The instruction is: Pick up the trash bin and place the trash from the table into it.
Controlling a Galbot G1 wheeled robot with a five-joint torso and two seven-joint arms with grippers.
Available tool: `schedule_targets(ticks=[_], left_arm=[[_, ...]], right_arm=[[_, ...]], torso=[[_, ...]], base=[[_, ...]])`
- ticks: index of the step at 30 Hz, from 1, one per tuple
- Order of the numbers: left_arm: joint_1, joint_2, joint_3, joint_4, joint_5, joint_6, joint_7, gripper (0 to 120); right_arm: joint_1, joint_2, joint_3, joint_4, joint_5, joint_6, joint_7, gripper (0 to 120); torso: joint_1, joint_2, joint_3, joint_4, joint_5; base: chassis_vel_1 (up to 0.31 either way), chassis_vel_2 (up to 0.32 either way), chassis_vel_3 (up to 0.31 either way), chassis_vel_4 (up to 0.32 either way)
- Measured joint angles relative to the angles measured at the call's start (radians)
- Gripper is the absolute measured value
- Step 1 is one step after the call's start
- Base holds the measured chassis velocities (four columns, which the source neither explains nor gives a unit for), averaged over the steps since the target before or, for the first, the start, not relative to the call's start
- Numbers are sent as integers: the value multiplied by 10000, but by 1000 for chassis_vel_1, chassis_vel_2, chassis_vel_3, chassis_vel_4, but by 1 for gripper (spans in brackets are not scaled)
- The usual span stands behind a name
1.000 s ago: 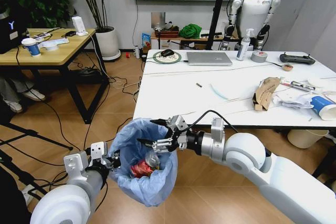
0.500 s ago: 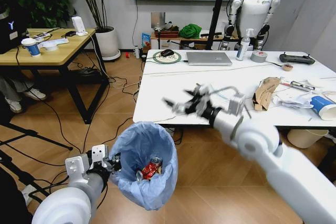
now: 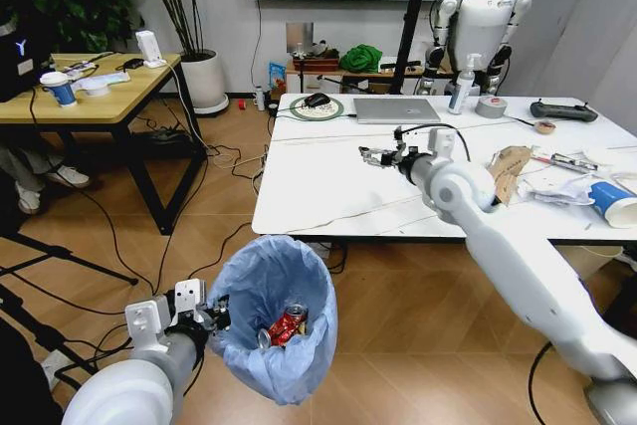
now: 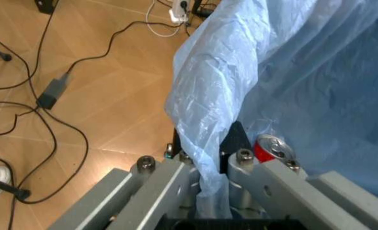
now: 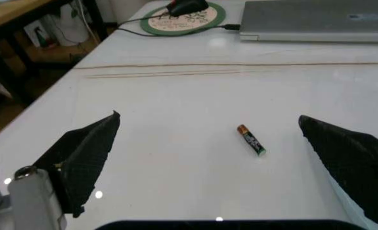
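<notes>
The trash bin (image 3: 269, 318), lined with a crinkly light-blue bag, hangs low in front of the table (image 3: 318, 186). My left gripper (image 3: 206, 314) is shut on its rim; the left wrist view shows the bag (image 4: 208, 110) pinched between the fingers (image 4: 176, 175) and a red can (image 4: 272, 149) inside. The can (image 3: 287, 323) lies at the bin's bottom. My right gripper (image 3: 382, 156) hovers open over the table's middle. Between its spread fingertips (image 5: 106, 129) lies a small battery (image 5: 251, 140). Brown cardboard (image 3: 506, 174), white crumpled paper (image 3: 559, 188) and a blue-white cup (image 3: 609, 201) lie at the table's right end.
A laptop (image 3: 396, 109), a mouse on a round pad (image 3: 317, 103), a spray bottle (image 3: 461, 85), a tape roll (image 3: 491, 106) and a controller (image 3: 562, 111) sit along the table's far side. A wooden desk (image 3: 90, 97) stands left, with cables on the floor.
My right gripper has swung away from the bin and over the table's middle, open. A red can now lies in the bin. The left gripper still holds the rim.
</notes>
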Motion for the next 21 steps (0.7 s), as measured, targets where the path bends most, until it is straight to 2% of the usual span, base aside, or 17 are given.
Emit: schedule_targets(ticks=[4, 14, 21], left_arm=[[-11, 13, 9, 0, -1, 0, 1, 0], [-135, -37, -73, 0, -51, 0, 24, 0], [-143, -17, -185, 1, -136, 0, 45, 0]], right_arm=[[912, 575, -478, -1385, -309, -85, -318, 100], [1428, 981, -744, -2970, -334, -541, -1107, 99], [1477, 1090, -561, -3834, -470, -627, -1585, 88]], torso=[[1, 0, 0, 3, -1], [-1, 0, -1, 0, -1], [-1, 0, -1, -2, -1]], base=[[0, 0, 0, 0], [0, 0, 0, 0], [0, 0, 0, 0]])
